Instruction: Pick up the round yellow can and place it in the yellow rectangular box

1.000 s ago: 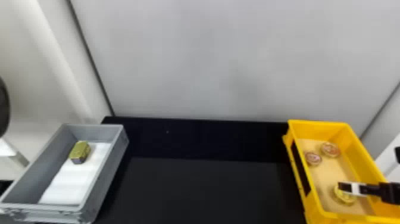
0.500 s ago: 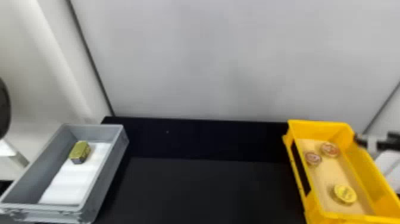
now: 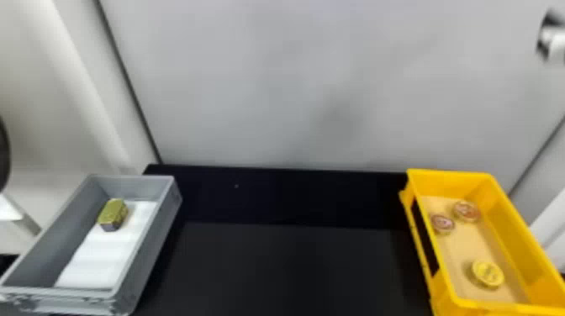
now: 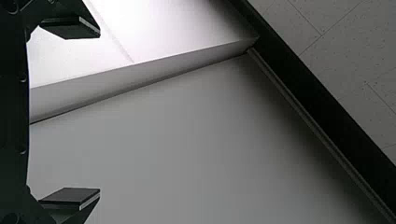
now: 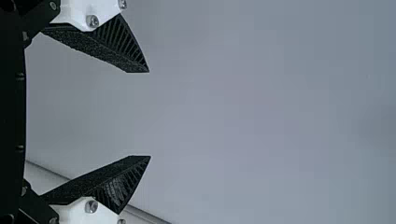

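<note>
One round yellow can (image 3: 487, 273): lay inside the yellow rectangular box (image 3: 500, 218), on its tan floor at the end nearer the robot, lid facing up; being round, it offered no long axis to line up with.
Box axis: ran lengthwise away from the robot, with two red-topped tins (image 3: 466, 211) in its farther half, well apart from the can.
Right gripper (image 5: 149, 114): fingers well apart, tips angled toward each other, nothing between them; a pale wall (image 3: 294, 84) lay beyond.
Right arm (image 3: 555, 46): showed at the upper right edge of the head view; from there the can lay toward the robot, somewhat to its left and, as judged, lower.
Left gripper (image 4: 99, 112): fingers spread wide and empty; judged the farther of the two from the can.
Gray box (image 3: 147, 252): stood at the robot's left, well apart from the yellow one, with a gold block (image 3: 112, 214) partly over a white sheet (image 3: 101, 252).
Placement: appeared complete; the next move probably required only keeping the right arm clear of the rim.
Lid print: marks showed on the can and the tins, but no brand, label or word could be read.
</note>
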`<state>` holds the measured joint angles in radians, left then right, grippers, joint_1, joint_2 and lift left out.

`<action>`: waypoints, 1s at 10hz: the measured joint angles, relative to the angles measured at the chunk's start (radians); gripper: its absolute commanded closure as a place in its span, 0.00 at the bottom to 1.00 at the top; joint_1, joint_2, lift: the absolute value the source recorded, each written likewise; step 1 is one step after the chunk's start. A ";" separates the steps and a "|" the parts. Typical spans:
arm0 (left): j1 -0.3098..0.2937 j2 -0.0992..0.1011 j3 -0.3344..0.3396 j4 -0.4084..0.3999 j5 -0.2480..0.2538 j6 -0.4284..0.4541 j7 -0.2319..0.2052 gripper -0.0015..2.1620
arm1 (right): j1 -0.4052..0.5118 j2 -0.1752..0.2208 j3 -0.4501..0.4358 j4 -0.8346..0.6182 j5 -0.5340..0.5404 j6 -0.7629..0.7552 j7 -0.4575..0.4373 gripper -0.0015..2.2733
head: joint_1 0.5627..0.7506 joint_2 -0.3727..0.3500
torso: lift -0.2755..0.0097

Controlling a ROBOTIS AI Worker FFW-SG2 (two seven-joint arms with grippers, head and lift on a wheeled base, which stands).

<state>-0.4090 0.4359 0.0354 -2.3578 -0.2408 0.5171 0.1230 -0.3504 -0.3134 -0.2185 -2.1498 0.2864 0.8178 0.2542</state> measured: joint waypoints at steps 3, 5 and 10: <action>0.002 0.000 0.028 -0.012 0.000 -0.005 0.007 0.04 | -0.122 -0.045 0.059 -0.083 -0.058 -0.260 -0.204 0.07 | 0.53 0.59 | 0.93; 0.010 0.000 0.049 -0.015 0.000 -0.022 0.013 0.04 | -0.229 -0.093 0.120 -0.061 -0.071 -0.446 -0.304 0.08 | 0.53 0.59 | 0.93; 0.034 0.009 0.100 -0.015 0.004 -0.084 0.043 0.04 | -0.379 -0.121 0.197 0.000 -0.070 -0.682 -0.373 0.08 | 0.53 0.59 | 0.93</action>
<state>-0.3752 0.4452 0.1354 -2.3732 -0.2365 0.4334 0.1661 -0.7296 -0.4344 -0.0211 -2.1496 0.2164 0.1357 -0.1190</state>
